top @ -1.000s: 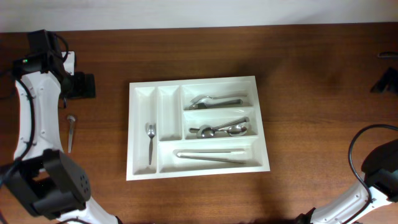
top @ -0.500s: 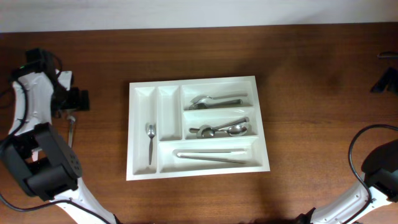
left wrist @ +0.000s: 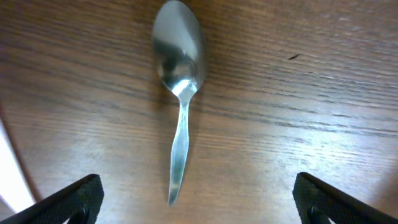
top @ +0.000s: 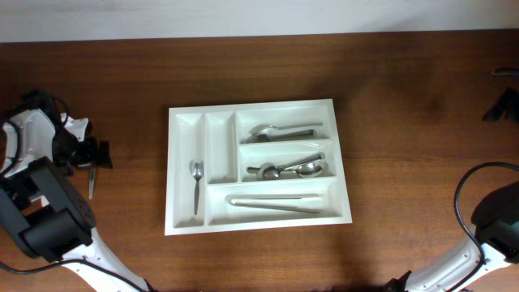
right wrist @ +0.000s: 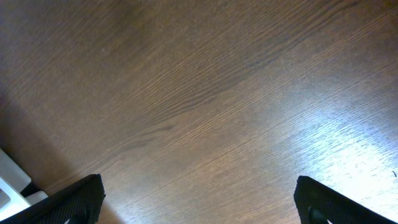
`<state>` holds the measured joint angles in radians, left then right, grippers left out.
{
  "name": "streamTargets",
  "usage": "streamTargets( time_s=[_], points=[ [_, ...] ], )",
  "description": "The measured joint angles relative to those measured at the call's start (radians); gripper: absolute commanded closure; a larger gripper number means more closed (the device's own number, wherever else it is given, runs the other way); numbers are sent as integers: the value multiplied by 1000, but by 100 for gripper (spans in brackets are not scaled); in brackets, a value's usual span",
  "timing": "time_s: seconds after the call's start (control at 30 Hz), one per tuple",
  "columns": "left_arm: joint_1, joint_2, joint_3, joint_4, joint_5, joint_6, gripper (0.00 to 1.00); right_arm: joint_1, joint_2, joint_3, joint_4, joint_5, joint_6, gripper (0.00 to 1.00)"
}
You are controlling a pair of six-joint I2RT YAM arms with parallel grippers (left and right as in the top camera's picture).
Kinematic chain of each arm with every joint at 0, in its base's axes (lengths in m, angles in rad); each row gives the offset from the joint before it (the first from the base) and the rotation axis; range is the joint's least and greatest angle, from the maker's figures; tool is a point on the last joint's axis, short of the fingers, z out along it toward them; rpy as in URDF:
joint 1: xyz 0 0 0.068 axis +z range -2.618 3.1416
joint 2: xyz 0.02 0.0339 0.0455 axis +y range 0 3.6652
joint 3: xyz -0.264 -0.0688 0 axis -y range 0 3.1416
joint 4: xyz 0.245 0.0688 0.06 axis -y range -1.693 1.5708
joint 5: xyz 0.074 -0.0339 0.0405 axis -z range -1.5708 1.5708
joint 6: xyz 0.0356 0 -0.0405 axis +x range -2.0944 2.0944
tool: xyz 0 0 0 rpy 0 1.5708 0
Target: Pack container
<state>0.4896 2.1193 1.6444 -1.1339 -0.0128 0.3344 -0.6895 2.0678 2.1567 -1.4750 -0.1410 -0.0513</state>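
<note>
- Currently the left arm (top: 20,134) is reaching along the left edge of the table (top: 405,162), its wrist pointing straight down at the wood.
- The left gripper (top: 87,154) is hovering over a loose spoon (top: 92,185), well left of the container (top: 251,106).
- In the left wrist view, the left gripper (left wrist: 198,199) is standing with its jaws spread wide and gripping nothing. Only the two dark fingertips (left wrist: 81,199) are showing, at the bottom corners.
- The loose spoon (left wrist: 182,112) is lying flat between them, touching neither. Its bowl is pointing away from the camera and its handle tip is sitting slightly left of centre.
- The container is sitting mid-table, long side left to right.
- A small spoon (top: 196,182) is lying in its leftmost narrow compartment.
- Spoons (top: 280,130) are lying in the upper wide compartment, and more spoons (top: 292,169) in the middle one.
- A long utensil (top: 276,201) is lying in the bottom one.
- The right arm (top: 495,215) is sitting at the table's right edge, well apart from the container.
- The right gripper (right wrist: 199,202) is also spread wide, facing bare wood and carrying nothing.
</note>
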Motion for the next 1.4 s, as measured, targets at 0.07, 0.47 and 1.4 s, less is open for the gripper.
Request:
streamTargets(
  time_s=[0.07, 0.47, 1.4],
  points=[
    [0, 0, -21, 16, 2, 7, 0, 0, 0, 0, 0, 0, 0, 1],
    [0, 0, -37, 59, 3, 23, 0, 0, 0, 0, 0, 0, 0, 1],
    [0, 22, -37, 104, -28, 26, 1, 0, 0, 0, 0, 0, 0, 1]
  ],
)
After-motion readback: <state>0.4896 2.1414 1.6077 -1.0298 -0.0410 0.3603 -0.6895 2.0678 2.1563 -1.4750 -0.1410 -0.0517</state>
